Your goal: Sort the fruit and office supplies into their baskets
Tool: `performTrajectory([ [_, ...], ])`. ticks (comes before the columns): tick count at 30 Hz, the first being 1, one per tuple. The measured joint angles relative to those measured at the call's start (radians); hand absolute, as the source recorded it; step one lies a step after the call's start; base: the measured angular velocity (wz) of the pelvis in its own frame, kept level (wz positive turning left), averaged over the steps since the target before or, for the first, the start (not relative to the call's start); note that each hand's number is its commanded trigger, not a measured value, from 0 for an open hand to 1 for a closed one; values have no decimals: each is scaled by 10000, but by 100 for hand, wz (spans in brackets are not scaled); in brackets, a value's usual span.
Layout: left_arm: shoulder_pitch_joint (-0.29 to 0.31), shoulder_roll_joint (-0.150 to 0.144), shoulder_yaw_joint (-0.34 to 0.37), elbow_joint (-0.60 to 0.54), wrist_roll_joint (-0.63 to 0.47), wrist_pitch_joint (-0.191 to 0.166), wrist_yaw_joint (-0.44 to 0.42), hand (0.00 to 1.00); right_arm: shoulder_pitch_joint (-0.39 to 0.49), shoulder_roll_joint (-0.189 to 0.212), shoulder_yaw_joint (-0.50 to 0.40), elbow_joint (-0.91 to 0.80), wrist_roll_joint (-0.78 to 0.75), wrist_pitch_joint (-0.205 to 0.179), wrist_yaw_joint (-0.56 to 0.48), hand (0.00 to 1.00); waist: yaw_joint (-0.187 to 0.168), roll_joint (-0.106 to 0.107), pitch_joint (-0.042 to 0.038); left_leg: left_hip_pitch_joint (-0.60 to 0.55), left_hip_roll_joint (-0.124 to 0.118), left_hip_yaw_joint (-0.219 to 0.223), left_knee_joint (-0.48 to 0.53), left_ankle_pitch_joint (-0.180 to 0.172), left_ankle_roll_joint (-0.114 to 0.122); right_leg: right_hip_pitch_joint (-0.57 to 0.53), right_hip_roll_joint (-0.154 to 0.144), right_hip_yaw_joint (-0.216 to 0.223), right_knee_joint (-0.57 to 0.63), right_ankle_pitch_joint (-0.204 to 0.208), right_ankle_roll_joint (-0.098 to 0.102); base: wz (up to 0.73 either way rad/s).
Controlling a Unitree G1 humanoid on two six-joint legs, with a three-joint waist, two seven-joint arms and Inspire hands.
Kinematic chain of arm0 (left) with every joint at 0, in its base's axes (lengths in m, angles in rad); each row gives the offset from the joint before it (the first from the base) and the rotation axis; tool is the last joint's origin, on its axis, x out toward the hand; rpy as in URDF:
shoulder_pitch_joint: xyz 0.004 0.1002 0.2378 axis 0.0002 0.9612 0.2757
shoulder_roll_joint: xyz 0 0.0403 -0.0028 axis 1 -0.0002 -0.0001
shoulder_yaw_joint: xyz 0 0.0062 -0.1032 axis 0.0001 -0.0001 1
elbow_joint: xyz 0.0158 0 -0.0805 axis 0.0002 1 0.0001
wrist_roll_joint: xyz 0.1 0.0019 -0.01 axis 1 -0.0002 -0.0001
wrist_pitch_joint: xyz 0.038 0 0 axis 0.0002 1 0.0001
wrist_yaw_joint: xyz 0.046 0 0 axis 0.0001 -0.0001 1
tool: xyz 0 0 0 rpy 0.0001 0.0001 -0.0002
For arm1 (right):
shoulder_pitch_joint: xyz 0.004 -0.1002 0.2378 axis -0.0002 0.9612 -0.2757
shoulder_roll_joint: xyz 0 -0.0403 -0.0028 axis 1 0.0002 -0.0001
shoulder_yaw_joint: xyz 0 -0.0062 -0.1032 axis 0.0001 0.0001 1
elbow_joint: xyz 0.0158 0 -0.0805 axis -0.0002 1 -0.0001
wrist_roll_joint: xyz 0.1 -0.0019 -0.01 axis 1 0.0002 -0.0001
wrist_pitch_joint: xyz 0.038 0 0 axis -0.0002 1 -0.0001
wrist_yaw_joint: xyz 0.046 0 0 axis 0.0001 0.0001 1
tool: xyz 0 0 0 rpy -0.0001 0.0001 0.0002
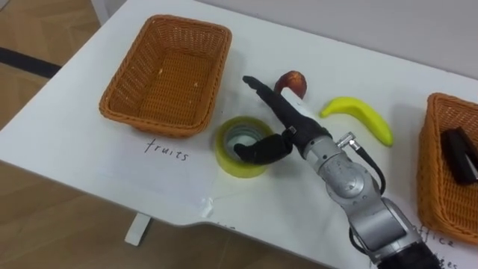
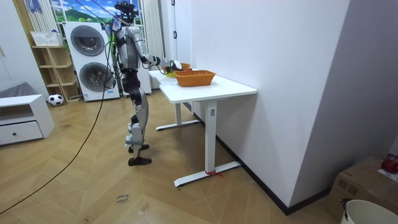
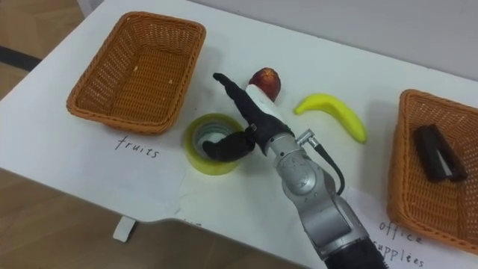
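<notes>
Wicker baskets are standing at both ends of the white desk: the left basket towards the robot's left, and the right basket at the view's right edge with a black stapler lying in it. Between them, just off the left basket's near corner, a yellow tape roll is lying flat on the desk. The right hand is reaching in from the lower right and hovering at the roll. Its thumb is dipping into the roll's hole while its fingers are stretching straight out past the far rim — so the hand is spread wide, with the roll's wall between thumb and fingers, not clamped on it. Just beside the fingertips a red fruit is resting on the desk, and a banana is lying to its right, apart from it. In the room view the robot is standing upright at the desk's long side, one arm reaching over the top, with washing machines behind it.
</notes>
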Motion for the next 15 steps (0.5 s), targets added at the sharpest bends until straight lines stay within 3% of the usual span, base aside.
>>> performTrajectory([
  [5, -24, 57, 12, -7, 5, 37, -73, 0, -3, -210, 6, -21, 126, 130, 774, 0, 15, -57, 1, 54, 5, 16, -24, 0, 0, 25, 11, 30, 1, 0, 0, -1],
  [8, -22, 200, 38, -74, 22, 113, -196, 0, -32, -348, 13, -284, 53, 316, 1445, 0, 44, -223, 16, 53, 18, 55, -104, 10, -6, -32, 32, 38, -3, 0, 0, -5],
  [10, 8, 301, 40, -151, 29, 235, -265, 0, -33, -482, 13, -519, 60, 540, 1963, 0, 52, -333, -38, 35, 17, 44, -108, 10, -6, -30, 36, 35, -3, 0, 0, 2],
  [15, -26, 412, 62, -166, 113, 256, -421, 0, -174, -707, 6, -578, 70, 576, 2674, 0, 91, -457, -72, 62, 4, 33, -89, 11, -6, -28, 17, 77, -7, 0, 0, 1],
])
